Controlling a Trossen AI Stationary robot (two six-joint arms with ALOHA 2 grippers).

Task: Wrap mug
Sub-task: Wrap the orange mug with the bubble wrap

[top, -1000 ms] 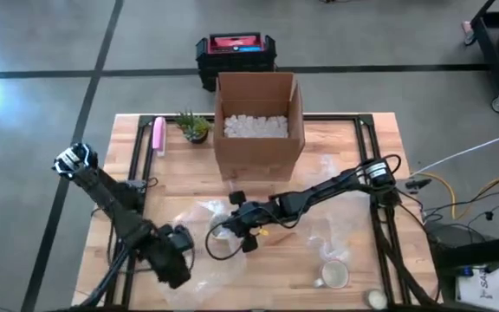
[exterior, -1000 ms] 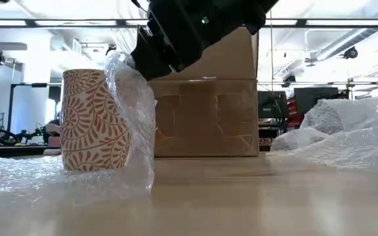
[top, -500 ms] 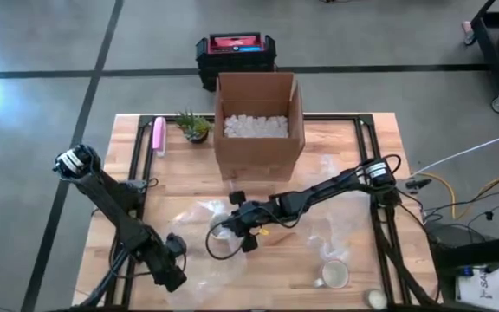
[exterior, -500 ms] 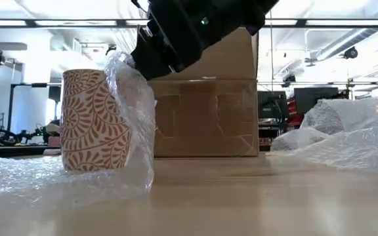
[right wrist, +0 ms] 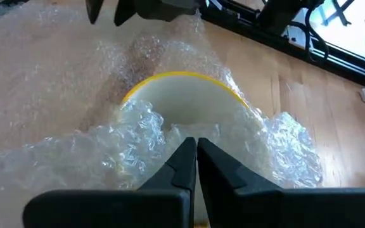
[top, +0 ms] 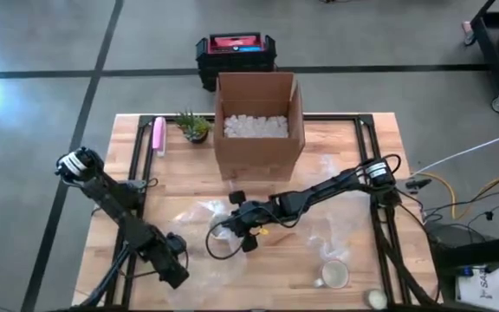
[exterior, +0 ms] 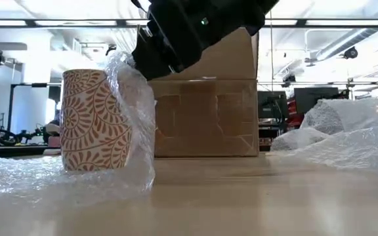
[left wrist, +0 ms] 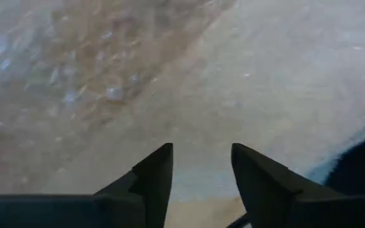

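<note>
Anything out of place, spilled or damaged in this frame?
Nothing stands out. The patterned mug stands upright on the bubble wrap, with the right gripper pinching a fold of wrap against its side. The left gripper hangs open near the table's front-left corner. A second mug sits upright, unwrapped, at front right.

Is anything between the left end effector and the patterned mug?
No solid object. The left end effector, fingers apart, hovers near the table's front-left edge; only flat bubble wrap lies between it and the patterned mug. The right end effector is shut on the bubble wrap at the mug's far side.
</note>
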